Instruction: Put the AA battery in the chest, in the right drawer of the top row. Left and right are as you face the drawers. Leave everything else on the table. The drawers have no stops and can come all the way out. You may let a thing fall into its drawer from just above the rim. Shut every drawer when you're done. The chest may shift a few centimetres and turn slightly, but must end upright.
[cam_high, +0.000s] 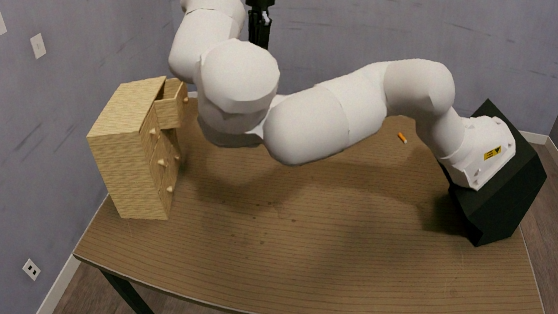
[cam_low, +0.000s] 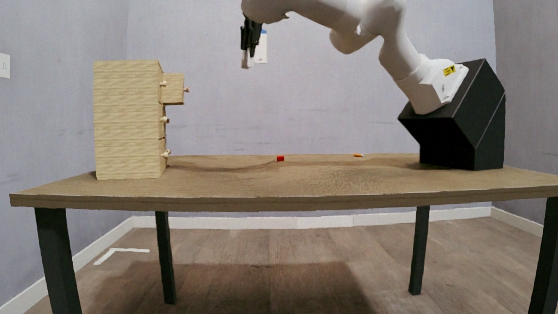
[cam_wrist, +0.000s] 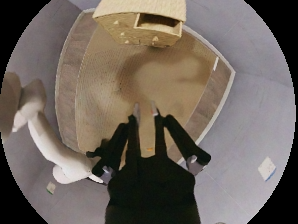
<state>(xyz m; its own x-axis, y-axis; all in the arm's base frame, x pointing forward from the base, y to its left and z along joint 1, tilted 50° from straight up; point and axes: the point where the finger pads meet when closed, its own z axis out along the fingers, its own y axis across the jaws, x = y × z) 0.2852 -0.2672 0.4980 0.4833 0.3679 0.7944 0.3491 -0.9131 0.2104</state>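
Note:
A small orange cylinder (cam_high: 402, 137) (cam_low: 358, 155) (cam_wrist: 149, 149) with a pale end, which looks like the AA battery, lies on the table towards the arm's base. The wooden chest (cam_high: 122, 165) (cam_low: 127, 120) (cam_wrist: 120, 9) stands upright at the left of the top and exterior views. Its top-row right drawer (cam_high: 169, 114) (cam_low: 173, 89) (cam_wrist: 159, 33) is pulled out; nothing shows in the visible part of its inside. The other drawers look shut. My gripper (cam_low: 247, 60) (cam_wrist: 145, 106) hangs high above the table, away from the chest, fingers a little apart with nothing between them; the arm hides its tips in the top view.
A red block (cam_low: 280, 158) lies on the table (cam_high: 300, 250) (cam_low: 320, 182) between the chest and the orange cylinder; the arm hides it in the top view. The black base (cam_high: 505, 200) (cam_low: 485, 125) stands at the right. The open drawer juts out at the chest's top.

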